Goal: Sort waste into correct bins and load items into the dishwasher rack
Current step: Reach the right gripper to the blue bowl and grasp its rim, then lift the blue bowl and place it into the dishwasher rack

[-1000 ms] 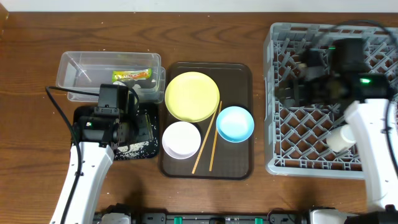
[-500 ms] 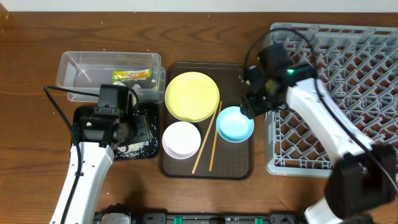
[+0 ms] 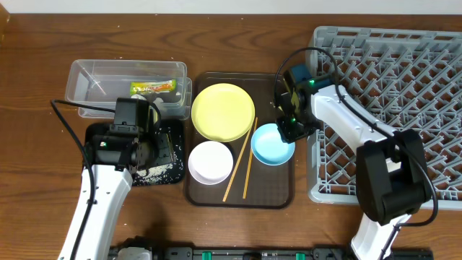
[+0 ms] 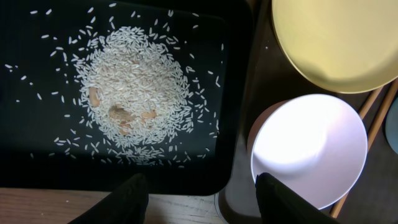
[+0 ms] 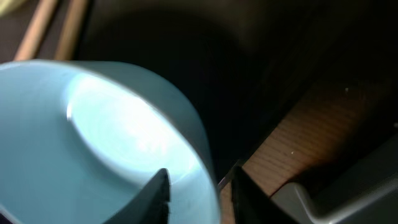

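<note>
Just right of centre in the overhead view, the light blue bowl point(image 3: 273, 146) sits on the brown serving tray point(image 3: 278, 83), with the right pincer point(image 3: 292, 124) over its upper right rim. From above, the arm hides how the jaws meet the bowl. The right wrist view settles it: the pincer point(image 5: 199, 190) is open and straddles the rim, one finger inside the bowl point(image 5: 93, 124) and one outside. That view also catches a strip of worktop point(image 5: 298, 137) and a corner of the grey dishwasher rack point(image 5: 336, 193).

On the same tray lie the yellow plate point(image 3: 222, 112), the white bowl point(image 3: 210, 162) and the chopsticks point(image 3: 242, 162), which slant between the two bowls. The rack point(image 3: 404, 65) fills the right side of the frame.

At the left, the left pincer point(image 3: 144, 148) hangs over the black tray point(image 3: 170, 137). Its wrist view shows the jaws spread wide with nothing between them point(image 4: 202, 199), and a heap of rice point(image 4: 134, 93) that is only pale specks from overhead. In the upper left, the clear tub point(image 3: 94, 83) holds the snack wrapper point(image 3: 153, 88).
</note>
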`<state>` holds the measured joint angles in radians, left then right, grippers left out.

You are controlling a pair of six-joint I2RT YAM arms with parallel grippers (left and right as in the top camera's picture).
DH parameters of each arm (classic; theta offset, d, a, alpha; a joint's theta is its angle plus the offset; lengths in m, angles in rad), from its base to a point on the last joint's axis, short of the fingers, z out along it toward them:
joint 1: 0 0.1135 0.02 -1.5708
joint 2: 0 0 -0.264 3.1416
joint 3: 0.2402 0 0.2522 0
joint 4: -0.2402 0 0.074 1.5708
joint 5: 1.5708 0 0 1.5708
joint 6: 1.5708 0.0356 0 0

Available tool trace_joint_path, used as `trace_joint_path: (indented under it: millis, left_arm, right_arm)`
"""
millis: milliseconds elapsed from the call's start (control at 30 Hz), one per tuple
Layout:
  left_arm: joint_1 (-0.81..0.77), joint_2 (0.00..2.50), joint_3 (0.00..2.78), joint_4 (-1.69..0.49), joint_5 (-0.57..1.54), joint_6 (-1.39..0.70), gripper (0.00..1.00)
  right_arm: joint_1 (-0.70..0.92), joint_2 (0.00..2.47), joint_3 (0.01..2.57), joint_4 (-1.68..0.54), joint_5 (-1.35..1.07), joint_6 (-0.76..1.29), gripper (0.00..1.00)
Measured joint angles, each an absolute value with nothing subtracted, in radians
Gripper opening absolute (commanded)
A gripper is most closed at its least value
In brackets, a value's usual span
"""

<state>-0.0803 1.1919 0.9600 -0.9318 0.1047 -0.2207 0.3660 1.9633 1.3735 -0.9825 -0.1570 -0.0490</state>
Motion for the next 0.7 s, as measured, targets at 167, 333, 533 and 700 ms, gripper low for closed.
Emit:
trace_joint_path:
  millis: [167, 333, 533, 700]
  left_arm:
    - [-0.08, 1.192, 0.96, -0.932, 0.105, -0.221, 0.59]
    - [-0.08, 1.192, 0.96, -0.932, 0.105, -0.221, 0.59]
    - [-0.08, 1.192, 0.96, -0.933, 0.104, -0.221, 0.59]
    - [-0.08, 1.192, 0.96, -0.932, 0.105, -0.221, 0.59]
  right_arm:
    - [0.366, 1.976, 1.374, -0.977, -0.144, -0.039, 0.01]
    - [0.366, 1.975, 1.378, -0.991, -0.141, -0.034, 0.01]
    - [0.349, 1.921, 1.436, -1.04, -0.091, -0.034, 0.01]
    - [0.318, 1.783, 1.494, -1.008, -0.004, -0.022, 0.01]
